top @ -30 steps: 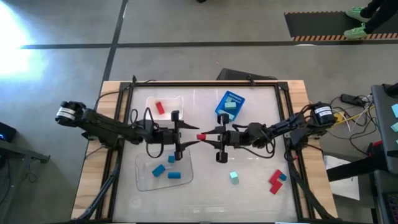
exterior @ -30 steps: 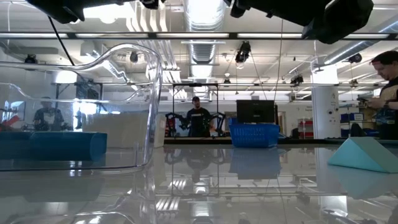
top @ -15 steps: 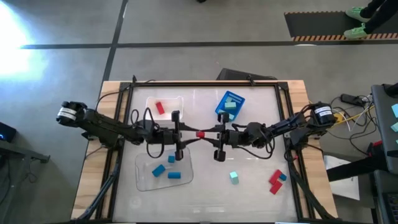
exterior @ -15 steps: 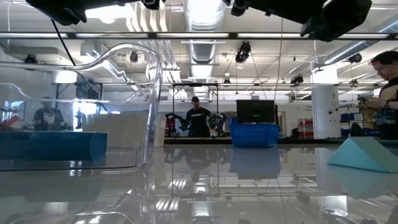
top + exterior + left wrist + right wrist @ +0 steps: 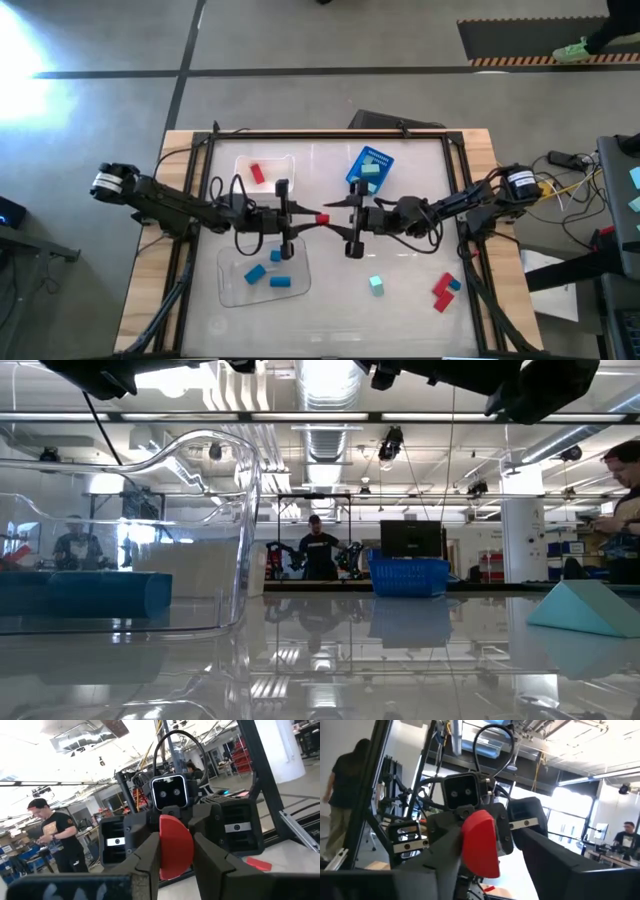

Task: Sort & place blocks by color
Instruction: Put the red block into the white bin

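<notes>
A red block (image 5: 322,218) hangs in the air above the table's middle, between my two grippers, which meet tip to tip. My left gripper (image 5: 316,219) comes from the table's left and is shut on it (image 5: 175,847). My right gripper (image 5: 336,214) comes from the right and is open. Its fingers (image 5: 445,847) stand on either side of the same block (image 5: 480,842), with a gap on one side. Other blocks lie about: a red one (image 5: 257,173) in a clear tray, blue ones (image 5: 265,275) in another, teal ones in the blue bin (image 5: 369,168). My left gripper pinches the red block's flat side and rounded side between its two fingers (image 5: 150,862). The fingers lie level and come from the table's left. The block stands on edge between them, lifted clear of the table. My right gripper: whether one finger touches the block, I cannot tell.
A teal block (image 5: 376,286) lies on the table near the front. Red and blue blocks (image 5: 443,292) lie at the front right. The clear trays (image 5: 232,282) stand on the left, one near and one far. People stand in the room behind the table.
My left gripper has shut on the red block, which has stayed in the air above the table's middle. My right gripper, which held the block before, has opened around it.
</notes>
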`<control>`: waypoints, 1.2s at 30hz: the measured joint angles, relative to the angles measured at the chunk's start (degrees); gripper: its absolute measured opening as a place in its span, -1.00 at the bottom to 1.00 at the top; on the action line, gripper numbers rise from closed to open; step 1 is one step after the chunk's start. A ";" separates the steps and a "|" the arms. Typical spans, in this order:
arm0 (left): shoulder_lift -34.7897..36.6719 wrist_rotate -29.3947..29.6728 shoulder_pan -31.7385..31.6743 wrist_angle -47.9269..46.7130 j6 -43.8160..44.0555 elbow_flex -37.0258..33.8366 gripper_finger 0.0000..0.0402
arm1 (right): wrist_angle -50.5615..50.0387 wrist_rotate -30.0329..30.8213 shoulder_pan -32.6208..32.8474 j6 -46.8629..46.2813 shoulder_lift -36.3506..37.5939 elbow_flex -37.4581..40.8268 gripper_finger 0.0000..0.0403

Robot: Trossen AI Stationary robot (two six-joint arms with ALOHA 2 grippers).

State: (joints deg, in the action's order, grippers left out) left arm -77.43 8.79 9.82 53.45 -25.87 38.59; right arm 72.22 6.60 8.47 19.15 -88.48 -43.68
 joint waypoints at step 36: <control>8.74 21.72 -22.99 -83.84 51.12 6.43 -0.18 | -52.07 18.96 0.13 -24.03 20.85 0.19 0.19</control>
State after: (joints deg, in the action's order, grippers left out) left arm -68.69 30.50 -13.17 -30.39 25.26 45.01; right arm 20.14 25.56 8.60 -4.88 -67.63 -43.49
